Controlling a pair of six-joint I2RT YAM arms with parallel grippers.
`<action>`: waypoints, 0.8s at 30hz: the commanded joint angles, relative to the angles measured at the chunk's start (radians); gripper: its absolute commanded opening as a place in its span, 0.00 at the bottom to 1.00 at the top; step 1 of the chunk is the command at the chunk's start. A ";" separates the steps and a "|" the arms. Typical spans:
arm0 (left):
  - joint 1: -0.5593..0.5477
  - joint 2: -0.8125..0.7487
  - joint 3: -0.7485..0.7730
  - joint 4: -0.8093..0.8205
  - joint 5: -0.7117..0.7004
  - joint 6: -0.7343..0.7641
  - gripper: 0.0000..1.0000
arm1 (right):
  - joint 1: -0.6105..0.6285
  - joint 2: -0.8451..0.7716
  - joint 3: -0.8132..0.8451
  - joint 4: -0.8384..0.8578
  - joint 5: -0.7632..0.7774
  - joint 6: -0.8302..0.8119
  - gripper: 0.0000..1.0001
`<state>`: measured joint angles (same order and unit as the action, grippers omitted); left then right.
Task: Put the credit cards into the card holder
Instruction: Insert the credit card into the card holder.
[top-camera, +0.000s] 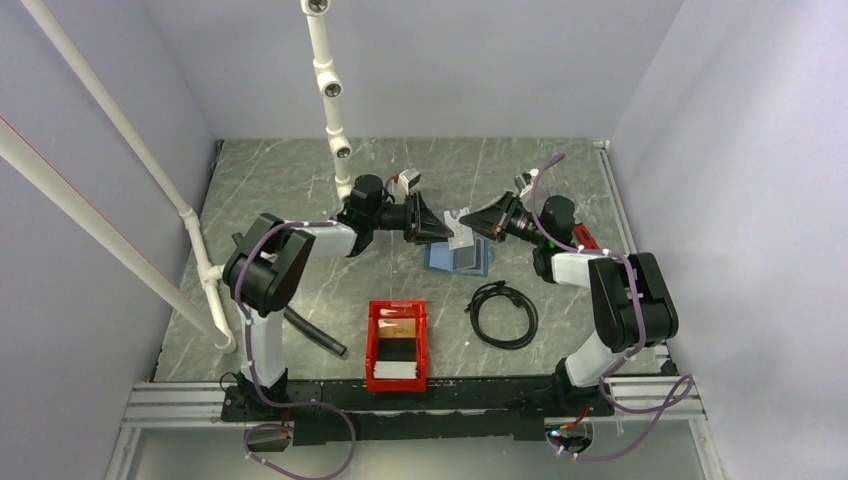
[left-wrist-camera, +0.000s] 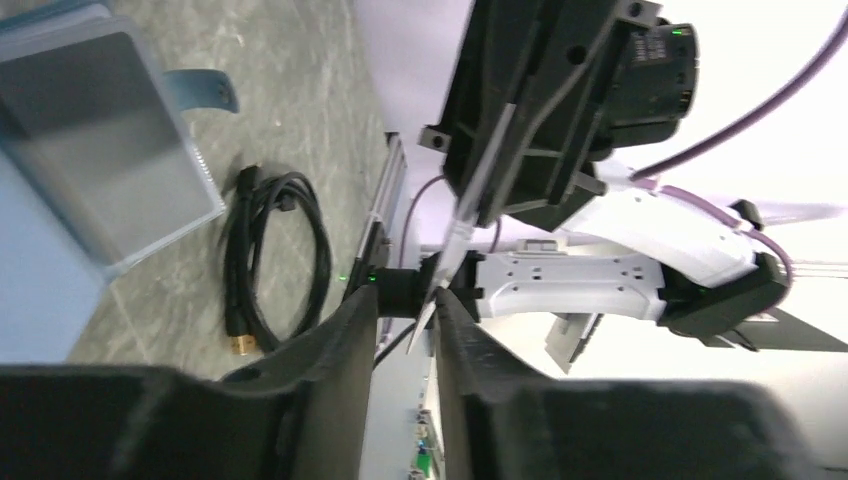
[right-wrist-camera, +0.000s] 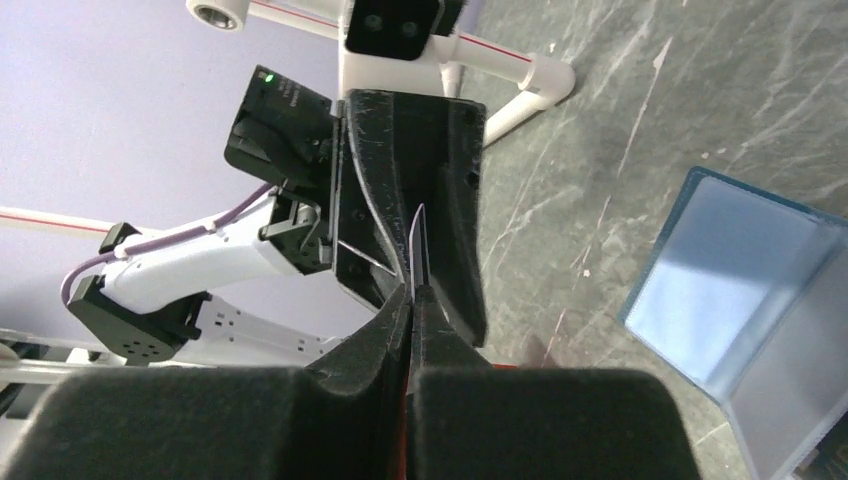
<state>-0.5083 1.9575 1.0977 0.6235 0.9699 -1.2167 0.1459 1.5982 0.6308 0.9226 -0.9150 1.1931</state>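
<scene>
A whitish credit card hangs in the air above the open blue card holder. My right gripper is shut on this card, seen edge-on. My left gripper faces it from the left with its jaws open, and the card's free edge reaches between the fingers with a gap on one side. The card holder also shows in the left wrist view and the right wrist view, lying open on the table. An orange-gold card and a white stack lie in the red bin.
A coiled black cable lies right of the red bin and shows in the left wrist view. White pipe frames stand at the back and left. A dark tube lies by the left arm's base.
</scene>
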 joint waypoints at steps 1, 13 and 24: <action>-0.001 0.046 0.031 0.273 0.044 -0.143 0.25 | -0.008 0.031 0.007 0.125 -0.022 0.034 0.00; 0.007 0.096 0.366 -1.018 -0.182 0.632 0.00 | -0.009 -0.015 0.180 -0.849 0.173 -0.716 0.31; 0.007 0.236 0.467 -1.087 -0.106 0.671 0.00 | 0.020 0.065 0.195 -0.945 0.307 -0.797 0.00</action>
<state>-0.4976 2.1754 1.5139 -0.3950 0.8379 -0.5938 0.1673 1.6482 0.7864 0.0563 -0.7082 0.4812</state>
